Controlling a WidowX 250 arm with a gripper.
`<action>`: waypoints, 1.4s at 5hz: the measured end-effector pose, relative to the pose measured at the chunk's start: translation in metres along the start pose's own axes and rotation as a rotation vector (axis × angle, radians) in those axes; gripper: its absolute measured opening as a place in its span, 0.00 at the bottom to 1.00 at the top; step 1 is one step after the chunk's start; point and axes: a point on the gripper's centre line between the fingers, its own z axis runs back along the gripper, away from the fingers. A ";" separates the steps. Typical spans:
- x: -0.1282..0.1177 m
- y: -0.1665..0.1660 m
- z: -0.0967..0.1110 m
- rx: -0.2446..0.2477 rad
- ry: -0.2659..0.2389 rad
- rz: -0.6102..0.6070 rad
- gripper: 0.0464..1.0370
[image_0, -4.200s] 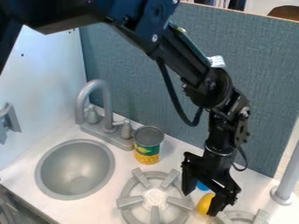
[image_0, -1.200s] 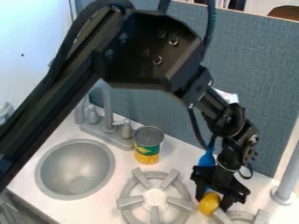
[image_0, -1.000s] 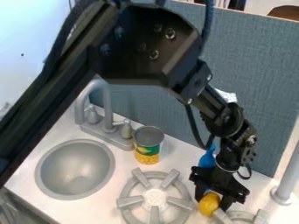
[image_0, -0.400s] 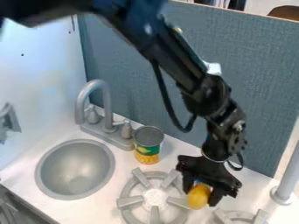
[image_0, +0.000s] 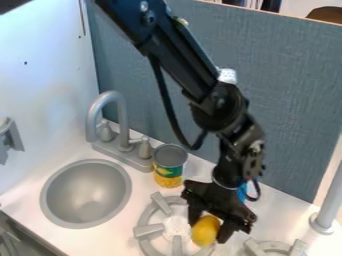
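The black gripper hangs over the right side of the left burner. It is shut on a yellow, lemon-like object, which shows between its two fingers at the burner's edge. Behind the gripper's wrist, a bit of a blue object can be seen, mostly hidden by the arm. To the upper left of the gripper, a can with a green and yellow label stands upright beside the faucet base.
A round grey sink lies at the left, with a grey faucet behind it. A second burner is at the bottom right, near a grey post. A blue-grey panel stands along the back.
Since the earlier frames the gripper has moved a little to the left, and the yellow object has travelled with it. The can has stayed in place.
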 end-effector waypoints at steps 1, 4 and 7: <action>0.008 0.027 -0.003 0.027 0.007 0.036 0.67; 0.022 0.035 -0.037 0.103 0.056 0.028 0.67; 0.038 0.042 -0.055 0.121 0.110 0.062 0.67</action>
